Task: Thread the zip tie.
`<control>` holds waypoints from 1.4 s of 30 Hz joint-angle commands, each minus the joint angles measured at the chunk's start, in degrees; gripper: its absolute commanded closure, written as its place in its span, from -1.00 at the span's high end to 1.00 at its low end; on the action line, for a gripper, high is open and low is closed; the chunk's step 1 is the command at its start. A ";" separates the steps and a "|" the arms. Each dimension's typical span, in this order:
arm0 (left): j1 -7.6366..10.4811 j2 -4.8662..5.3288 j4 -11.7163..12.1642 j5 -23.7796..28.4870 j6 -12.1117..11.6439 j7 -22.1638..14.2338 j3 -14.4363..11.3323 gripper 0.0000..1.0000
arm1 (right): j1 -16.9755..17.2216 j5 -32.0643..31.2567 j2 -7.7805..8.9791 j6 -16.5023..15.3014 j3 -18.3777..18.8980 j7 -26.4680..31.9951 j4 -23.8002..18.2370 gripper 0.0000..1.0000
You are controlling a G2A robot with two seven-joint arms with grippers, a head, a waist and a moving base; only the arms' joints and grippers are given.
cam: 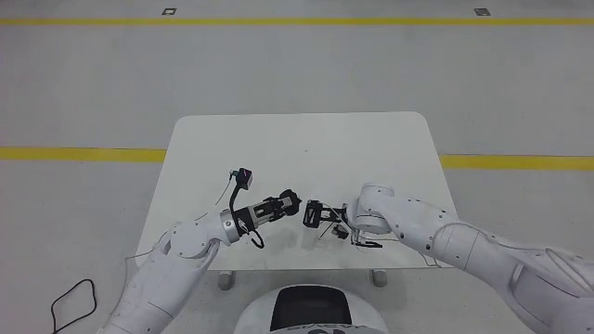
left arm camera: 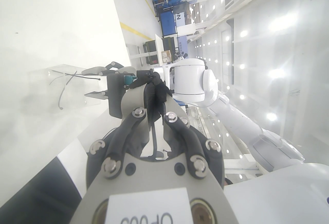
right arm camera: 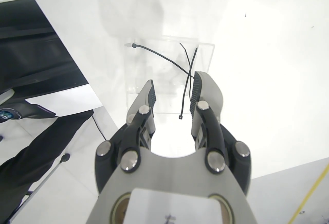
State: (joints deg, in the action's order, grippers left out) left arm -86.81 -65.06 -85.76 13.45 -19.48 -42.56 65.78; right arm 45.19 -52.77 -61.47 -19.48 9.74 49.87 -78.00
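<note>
1. Right hand (right arm camera: 173, 90): metal, two fingers (right arm camera: 198, 88) with ribbed black pads. The fingers were partly open with nothing between them. It was held over the clear tray, pointing down at it.

2. Tabletop (cam: 297, 148): white, rectangular with rounded corners. Both arms reached in over its edge nearest the robot.

3. Left hand (left arm camera: 154, 86): same make. Its fingers were pressed together, tip to tip, and it sat higher than the right hand, just beside it and facing it. A thin black strand (left arm camera: 153, 137) ran down between its linkages. Whether this was a tie pinched at the tips could not be told.

4. Clear tray (right arm camera: 208, 48): shallow and transparent. It rested on the tabletop near the robot-side edge, beneath the right hand.

5. Zip ties (right arm camera: 164, 57): black and slender, at least two. They lay loose in the tray, crossed over one another. The crossing was just beside one right fingertip, and contact could not be told.
</note>
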 commanded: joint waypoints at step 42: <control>0.00 0.00 0.00 0.00 0.00 0.00 0.00 -1.00 | -0.51 2.51 -3.51 0.00 0.00 7.49 2.82 -1.00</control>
State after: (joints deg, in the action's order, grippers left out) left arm -86.81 -65.06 -85.76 13.45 -19.48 -42.56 65.78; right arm 44.70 -50.28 -65.02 -19.48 9.74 57.20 -74.99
